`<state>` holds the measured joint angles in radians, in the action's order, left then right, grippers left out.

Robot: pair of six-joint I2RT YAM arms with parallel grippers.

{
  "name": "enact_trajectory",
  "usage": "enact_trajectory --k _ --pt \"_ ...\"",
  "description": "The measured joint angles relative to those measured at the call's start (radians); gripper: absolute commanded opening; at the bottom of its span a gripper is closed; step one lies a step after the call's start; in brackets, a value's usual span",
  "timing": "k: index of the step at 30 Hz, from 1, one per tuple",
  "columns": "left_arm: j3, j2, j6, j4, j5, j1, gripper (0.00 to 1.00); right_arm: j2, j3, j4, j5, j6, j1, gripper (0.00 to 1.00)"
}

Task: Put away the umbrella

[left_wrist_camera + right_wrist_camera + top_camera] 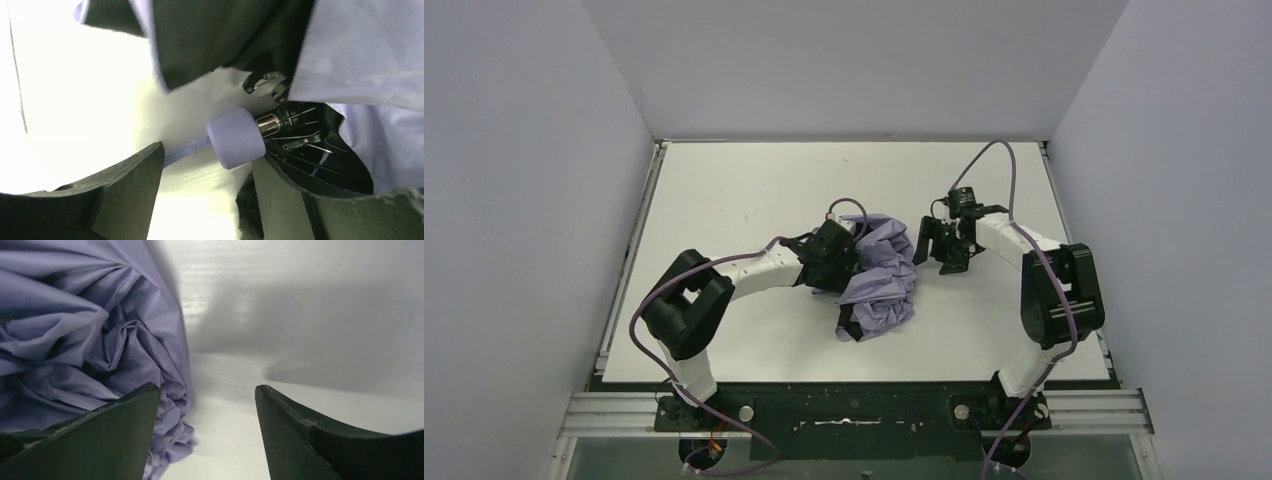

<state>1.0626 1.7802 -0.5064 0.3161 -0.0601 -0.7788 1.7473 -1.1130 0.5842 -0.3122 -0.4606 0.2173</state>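
Note:
The umbrella (881, 278) lies in the middle of the table as a crumpled heap of pale lavender fabric. My left gripper (842, 262) is at the heap's left edge, partly under the fabric. In the left wrist view my left gripper (207, 159) is open. The small lavender handle (236, 138) lies just past its fingertips, near the right finger, and touches neither pad. The wrist loop (187, 148) runs from the handle toward the left finger. Black ribs (300, 140) show behind it. My right gripper (938, 250) is open and empty just right of the fabric (75, 330), with bare table between its fingers (207, 390).
The white table (734, 190) is walled in by grey panels at the left, back and right. Purple cables (994, 160) loop above both arms. The black front rail (854, 405) carries the arm bases.

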Motion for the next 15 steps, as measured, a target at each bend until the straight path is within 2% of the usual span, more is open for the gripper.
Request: enact_trajectory --k 3,6,9,12,15 --pt "0.026 0.012 0.026 0.022 0.000 0.031 0.62 -0.045 0.041 0.007 0.005 -0.001 0.000 0.71" --pt "0.047 0.014 0.047 0.043 0.001 0.057 0.63 -0.102 0.079 0.012 0.036 -0.008 -0.002 0.81" --pt "0.048 -0.007 0.063 0.063 0.000 0.088 0.67 -0.203 0.122 0.016 0.086 -0.013 -0.008 0.84" --pt "0.015 -0.091 0.070 0.081 -0.010 0.113 0.71 -0.362 0.146 0.023 0.126 -0.002 -0.016 0.85" --pt "-0.071 -0.255 0.067 0.088 -0.015 0.124 0.74 -0.492 0.149 0.007 0.117 0.031 -0.021 0.85"
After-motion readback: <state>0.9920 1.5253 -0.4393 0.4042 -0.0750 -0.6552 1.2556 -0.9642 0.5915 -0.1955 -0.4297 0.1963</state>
